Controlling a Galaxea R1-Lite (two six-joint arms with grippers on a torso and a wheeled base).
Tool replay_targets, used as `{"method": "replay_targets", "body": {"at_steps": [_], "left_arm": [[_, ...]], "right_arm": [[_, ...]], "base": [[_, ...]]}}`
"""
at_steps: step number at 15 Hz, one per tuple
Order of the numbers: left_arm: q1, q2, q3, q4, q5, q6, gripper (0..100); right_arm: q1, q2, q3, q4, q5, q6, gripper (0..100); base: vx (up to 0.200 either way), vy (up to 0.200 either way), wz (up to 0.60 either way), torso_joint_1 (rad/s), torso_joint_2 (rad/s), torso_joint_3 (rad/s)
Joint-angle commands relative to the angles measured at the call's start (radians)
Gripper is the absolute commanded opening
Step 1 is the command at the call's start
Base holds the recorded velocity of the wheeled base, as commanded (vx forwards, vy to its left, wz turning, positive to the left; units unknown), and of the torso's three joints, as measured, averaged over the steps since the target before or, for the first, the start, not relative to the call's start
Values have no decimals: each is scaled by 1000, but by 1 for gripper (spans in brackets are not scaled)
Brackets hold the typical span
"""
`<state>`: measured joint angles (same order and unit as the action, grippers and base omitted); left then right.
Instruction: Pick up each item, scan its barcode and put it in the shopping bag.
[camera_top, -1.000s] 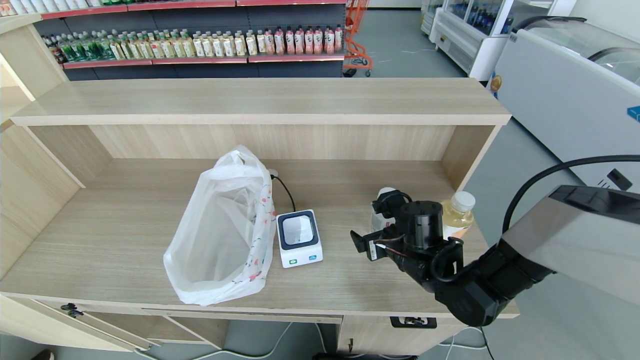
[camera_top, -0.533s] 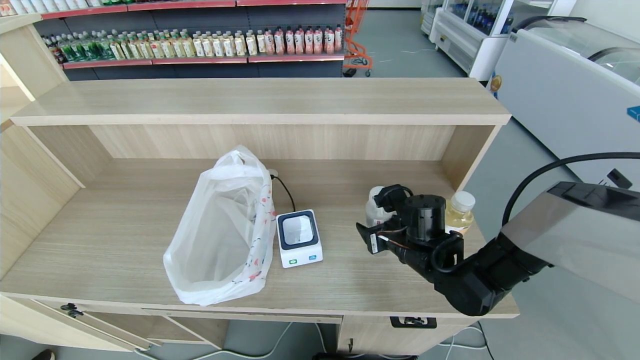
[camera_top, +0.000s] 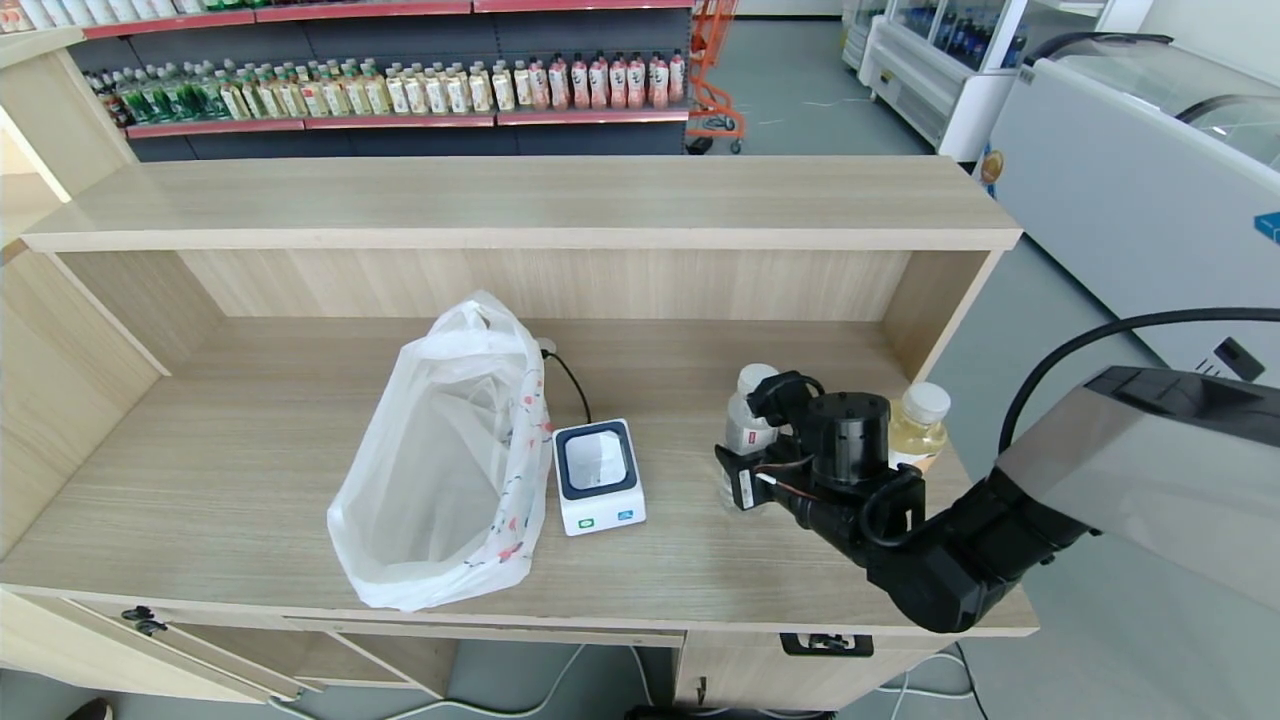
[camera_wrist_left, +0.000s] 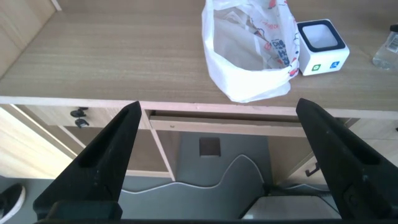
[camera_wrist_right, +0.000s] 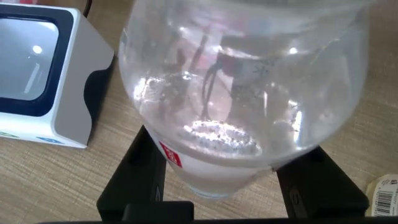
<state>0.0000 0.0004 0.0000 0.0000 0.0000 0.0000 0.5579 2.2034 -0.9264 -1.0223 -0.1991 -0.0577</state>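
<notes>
Item: clear bottle (camera_top: 747, 425) with a white cap, at the right part of the table (camera_top: 250, 450), to the right of the scanner. I am gripping it with my right tool (camera_top: 757, 440), whose two black fingers are closing against opposite sides of its lower body; in the right wrist view the bottle (camera_wrist_right: 242, 93) is sitting between the fingers of that tool (camera_wrist_right: 227, 186). Its base is touching the table. Just beyond my right arm, near the table's right end, a bottle of yellow drink (camera_top: 918, 425) with a white cap is standing upright. The white scanner (camera_top: 598, 475) with its dark window facing up is sitting near the middle, with its black cable running toward the back. The white shopping bag (camera_top: 450, 460) is standing open, touching the scanner's left side. My left tool (camera_wrist_left: 217, 168) is hanging wide open, holding nothing, above and in front of the table's front edge.
</notes>
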Motion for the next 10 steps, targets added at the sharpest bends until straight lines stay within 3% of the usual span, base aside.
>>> {"method": "replay_targets", "body": {"at_steps": [1, 3, 6, 10], "left_arm": [[0, 0, 0, 0, 0, 0, 100], [0, 0, 0, 0, 0, 0, 100], [0, 0, 0, 0, 0, 0, 100], [0, 0, 0, 0, 0, 0, 100]], "right_arm": [[0, -10, 1, 2, 0, 2, 0], [-6, -44, 0, 2, 0, 15, 0], [-9, -143, 9, 18, -3, 137, 0], [-42, -352, 15, 140, 66, 206, 0]], "base": [[0, 0, 0, 0, 0, 0], [0, 0, 0, 0, 0, 0], [0, 0, 0, 0, 0, 0], [0, 0, 0, 0, 0, 0]]}}
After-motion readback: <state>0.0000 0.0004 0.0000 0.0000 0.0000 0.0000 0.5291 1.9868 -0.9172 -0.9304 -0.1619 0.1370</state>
